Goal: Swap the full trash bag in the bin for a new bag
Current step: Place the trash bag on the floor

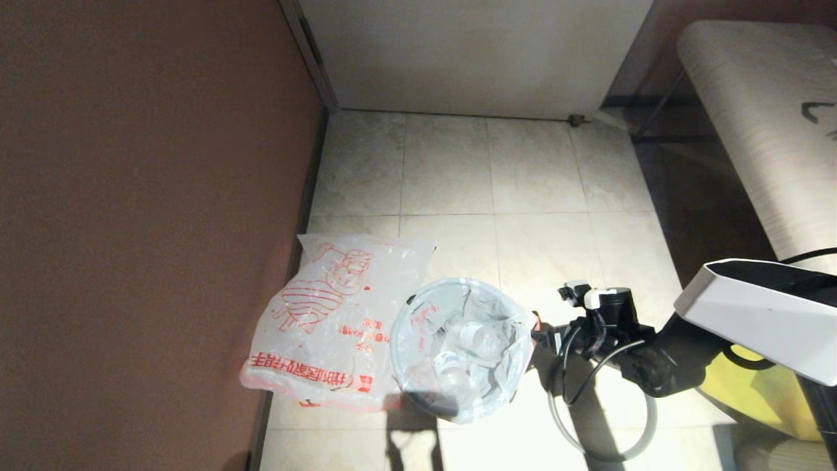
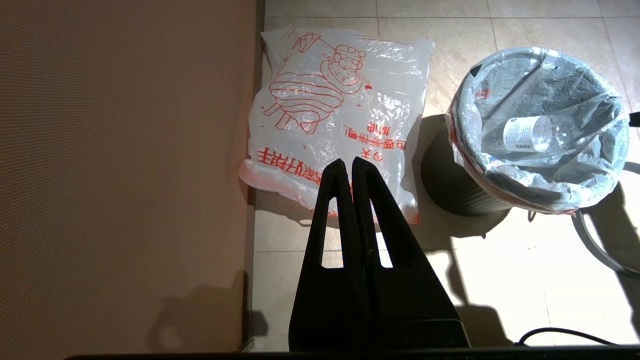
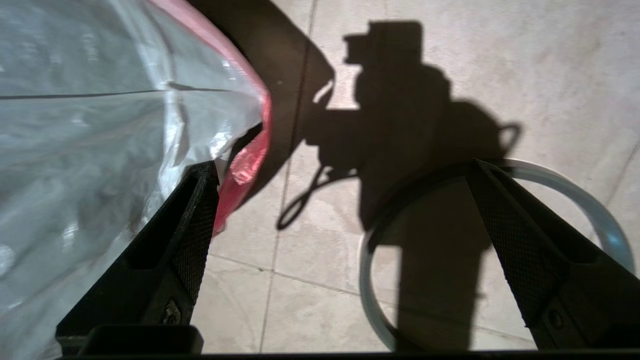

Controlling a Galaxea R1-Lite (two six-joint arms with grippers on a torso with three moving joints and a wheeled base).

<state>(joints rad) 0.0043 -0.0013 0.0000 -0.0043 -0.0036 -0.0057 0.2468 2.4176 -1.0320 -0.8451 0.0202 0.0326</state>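
head view shows my right gripper point(image 1: 537, 335) low over the floor tiles point(image 1: 543, 170), reaching in from the right to the rim of the bin point(image 1: 418, 399). right wrist view has my two fingers spread wide with nothing between them; one fingertip point(image 3: 202, 190) sits against the folded-over red-edged rim of the full trash bag point(image 3: 100, 125), the other finger is well apart over the tiles. whether that fingertip presses the plastic or only meets it i cannot tell.

the full trash bag point(image 1: 461, 340) is in the bin, its mouth turned out over the bin's edge, clear bottles point(image 1: 480, 337) lying inside. a thin grey hoop point(image 1: 605, 451) lies on the floor just beside the bin, under my right arm.

the new bag point(image 1: 333, 314) lies flat on the tiles between the bin and the brown wall point(image 1: 144, 196), its red figure facing up, one edge close against the bin.

left wrist view shows my left gripper point(image 2: 347, 167) held above the new bag's near edge, fingers pressed together, empty. a yellow bag point(image 1: 758, 392) sits behind my right arm.
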